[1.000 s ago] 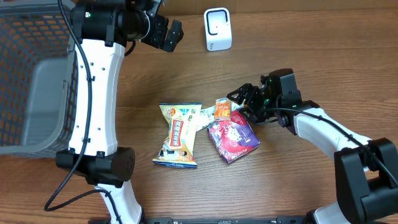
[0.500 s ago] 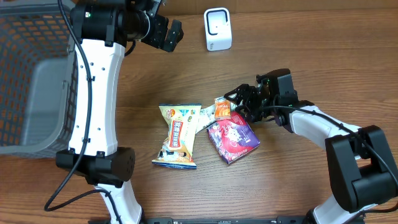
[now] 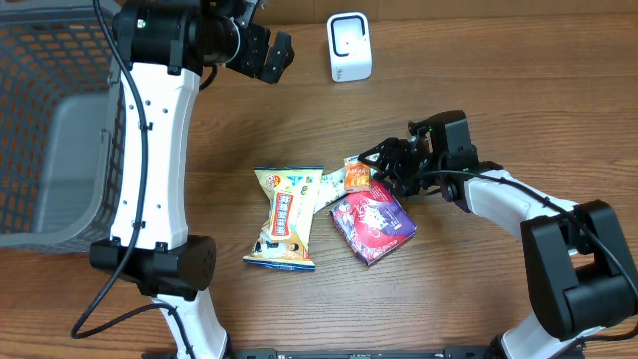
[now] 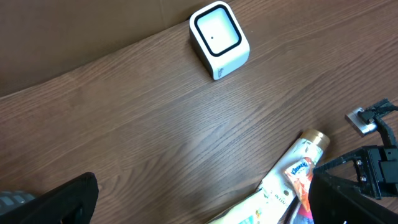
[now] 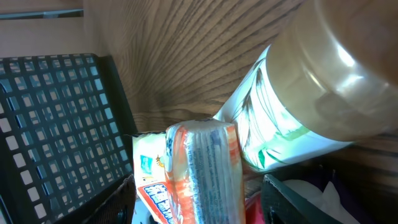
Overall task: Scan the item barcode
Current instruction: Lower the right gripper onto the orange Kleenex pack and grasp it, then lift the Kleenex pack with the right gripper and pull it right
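Observation:
A small orange tissue pack (image 3: 357, 176) lies on the wooden table, resting against a white tube (image 3: 332, 183) with a tan cap. My right gripper (image 3: 383, 166) reaches in from the right, open, its two dark fingers straddling the pack. In the right wrist view the orange tissue pack (image 5: 200, 171) fills most of the gap of the right gripper (image 5: 199, 205), close to the left finger with a little space at the right one. The white scanner (image 3: 349, 47) stands at the table's far side. My left gripper (image 3: 267, 55) hangs open above the table, left of the scanner.
A yellow snack bag (image 3: 287, 215) and a purple-red packet (image 3: 373, 222) lie beside the pack. A grey mesh basket (image 3: 45, 130) stands at the left edge. In the left wrist view the scanner (image 4: 217, 38) sits ahead, with bare wood around it.
My right gripper has slid a little to the left over the orange pack and its fingers have narrowed around it. The left arm has not moved.

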### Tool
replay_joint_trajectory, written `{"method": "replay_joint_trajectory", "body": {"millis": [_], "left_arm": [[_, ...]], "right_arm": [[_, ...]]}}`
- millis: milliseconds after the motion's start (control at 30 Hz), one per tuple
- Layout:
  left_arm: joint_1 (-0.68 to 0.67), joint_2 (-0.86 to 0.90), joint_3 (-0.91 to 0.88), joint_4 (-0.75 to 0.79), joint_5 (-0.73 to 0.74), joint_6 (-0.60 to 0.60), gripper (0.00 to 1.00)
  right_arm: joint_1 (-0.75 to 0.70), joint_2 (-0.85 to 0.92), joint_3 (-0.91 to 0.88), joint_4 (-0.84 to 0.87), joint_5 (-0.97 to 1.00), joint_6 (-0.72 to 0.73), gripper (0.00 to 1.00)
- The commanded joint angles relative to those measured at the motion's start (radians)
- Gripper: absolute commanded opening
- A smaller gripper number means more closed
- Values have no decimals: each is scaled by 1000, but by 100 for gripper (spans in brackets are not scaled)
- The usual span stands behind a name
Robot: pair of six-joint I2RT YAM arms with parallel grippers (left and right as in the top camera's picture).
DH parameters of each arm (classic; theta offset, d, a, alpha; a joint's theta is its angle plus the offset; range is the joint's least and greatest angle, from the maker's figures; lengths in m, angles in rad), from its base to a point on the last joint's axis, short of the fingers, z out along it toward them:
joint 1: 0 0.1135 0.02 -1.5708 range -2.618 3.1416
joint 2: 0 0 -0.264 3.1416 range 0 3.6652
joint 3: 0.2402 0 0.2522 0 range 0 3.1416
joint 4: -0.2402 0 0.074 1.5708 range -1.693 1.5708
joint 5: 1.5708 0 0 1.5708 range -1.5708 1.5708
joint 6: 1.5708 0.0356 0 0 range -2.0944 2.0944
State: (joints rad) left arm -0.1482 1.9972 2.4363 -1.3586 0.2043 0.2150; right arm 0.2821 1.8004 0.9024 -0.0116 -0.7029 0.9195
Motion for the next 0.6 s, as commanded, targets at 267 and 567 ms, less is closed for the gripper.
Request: {"method": "replay_joint_trajectory", "body": {"millis": [267,567], "left_arm": [[4,-8,6,0,-6,-2,100],[4,-8,6,1,-8,5,100]], "right_arm": [[53,10,15,-28,54,19,61],[48,10,14,-45,81,18,57]]}}
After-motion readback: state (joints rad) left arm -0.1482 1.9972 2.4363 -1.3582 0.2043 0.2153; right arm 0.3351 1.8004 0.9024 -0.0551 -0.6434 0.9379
